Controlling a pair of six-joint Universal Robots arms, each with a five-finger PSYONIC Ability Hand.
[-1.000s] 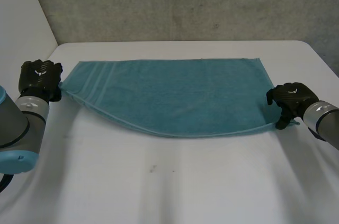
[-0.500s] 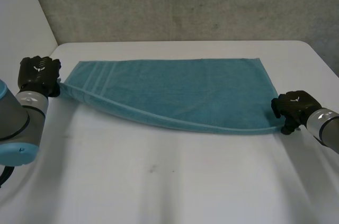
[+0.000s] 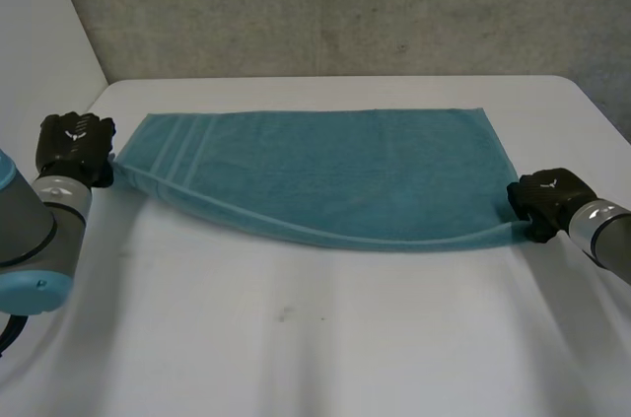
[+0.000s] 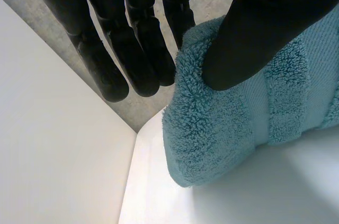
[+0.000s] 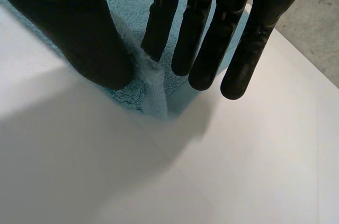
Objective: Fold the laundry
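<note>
In the head view, a teal towel of soft terry cloth lies spread on the white, smooth table, between the two robot hands. Its far edge is straight. Its near edge runs from one robot hand to the other in a long shallow curve, with a thin paler hem. Beside the left robot hand the cloth has some flat woven bands across it. This robot hand is black and stands at the towel's left near corner. The right robot hand is at the right near corner, touching the cloth. Behind the table we see a rough grey wall.

In the left wrist view, the left robot hand holds the towel in a pinch. The broad thumb presses on the fluffy, looped corner, and the nearest of the fingers is behind the cloth. The other fingers are straight and free beside it. The corner is rounded and thick, with a flat band next to the thumb.

In the right wrist view, the right robot hand also holds the towel in a pinch. The thumb and the nearest of the fingers close on a thin standing fold at the corner. The remaining fingers are straight, over the table.
</note>
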